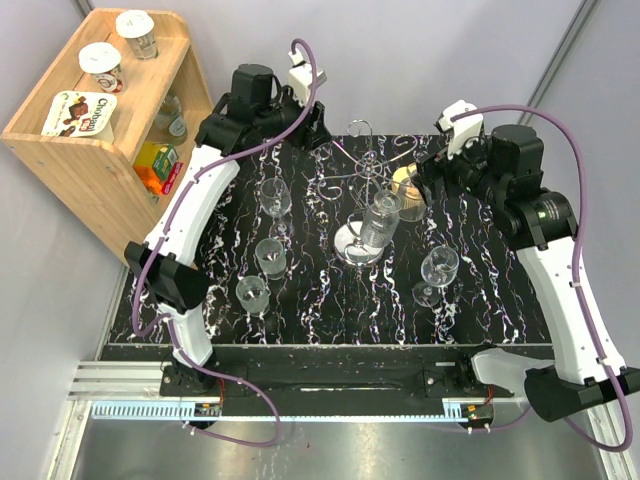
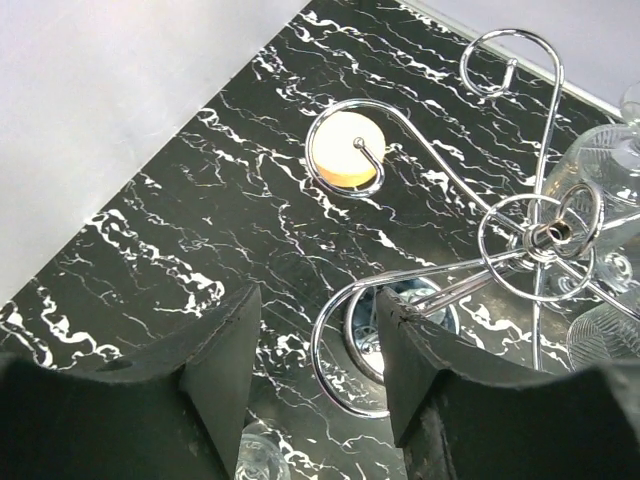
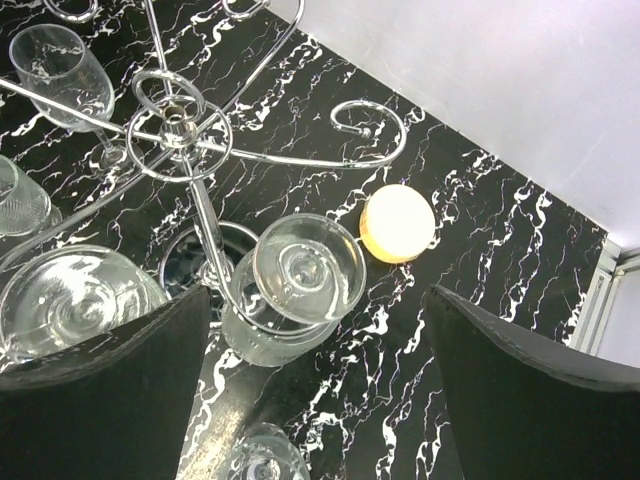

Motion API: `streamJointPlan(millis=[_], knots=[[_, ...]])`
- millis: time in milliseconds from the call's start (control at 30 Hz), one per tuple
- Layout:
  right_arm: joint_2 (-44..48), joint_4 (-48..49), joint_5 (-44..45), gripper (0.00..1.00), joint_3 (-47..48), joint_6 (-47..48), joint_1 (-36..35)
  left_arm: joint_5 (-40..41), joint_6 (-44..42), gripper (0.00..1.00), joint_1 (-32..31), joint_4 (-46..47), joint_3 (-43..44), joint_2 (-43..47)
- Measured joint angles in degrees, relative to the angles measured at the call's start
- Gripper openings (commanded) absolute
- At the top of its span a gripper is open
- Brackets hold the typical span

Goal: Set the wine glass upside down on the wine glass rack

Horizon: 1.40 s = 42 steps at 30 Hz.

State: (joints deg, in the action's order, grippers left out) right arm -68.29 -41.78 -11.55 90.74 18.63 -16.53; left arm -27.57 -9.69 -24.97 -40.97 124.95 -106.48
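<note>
Wine glass [image 3: 300, 275] hangs inverted, apparently, on the wine glass rack [image 3: 180, 125].

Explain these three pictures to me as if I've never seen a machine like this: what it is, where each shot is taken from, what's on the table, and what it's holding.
These are two robot arms bolted at the near edge of a black marbled table. The overhead picture looks down on both; the other two come from cameras on each wrist, so the dark shapes at the bottom are that arm's own fingers. The left claw and right claw both stand open and hold nothing. In the middle is a chrome wine glass rack with curled wire arms; two wine glasses already hang upside down on it. Four more glasses stand around, plus a small round yellowish object. A wooden shelf sits at the far left.
</note>
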Motion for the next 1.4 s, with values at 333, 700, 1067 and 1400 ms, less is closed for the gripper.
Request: streamJointPlan(millis=[333,700,1067,1400], knots=[[3.1,-2.8,0.0,0.87,-4.3,1.1,0.0,-5.2,1.8,0.31,0.2,0.3,-2.4,0.0],[0.4,-2.9,1.5,0.85,-4.9,2.2,0.0,-8.1,1.7,0.0,1.0,1.7,-5.0,0.8],[-2.1,-2.0,4.6,0.85,-4.9,4.1,0.0,-7.9,1.7,0.0,1.4,3.2,-9.0,3.3],[-5.7,-1.7,5.5,0.85,-2.8,5.8,-0.1,-6.3,1.9,0.0,1.4,4.9,-14.6,7.3]])
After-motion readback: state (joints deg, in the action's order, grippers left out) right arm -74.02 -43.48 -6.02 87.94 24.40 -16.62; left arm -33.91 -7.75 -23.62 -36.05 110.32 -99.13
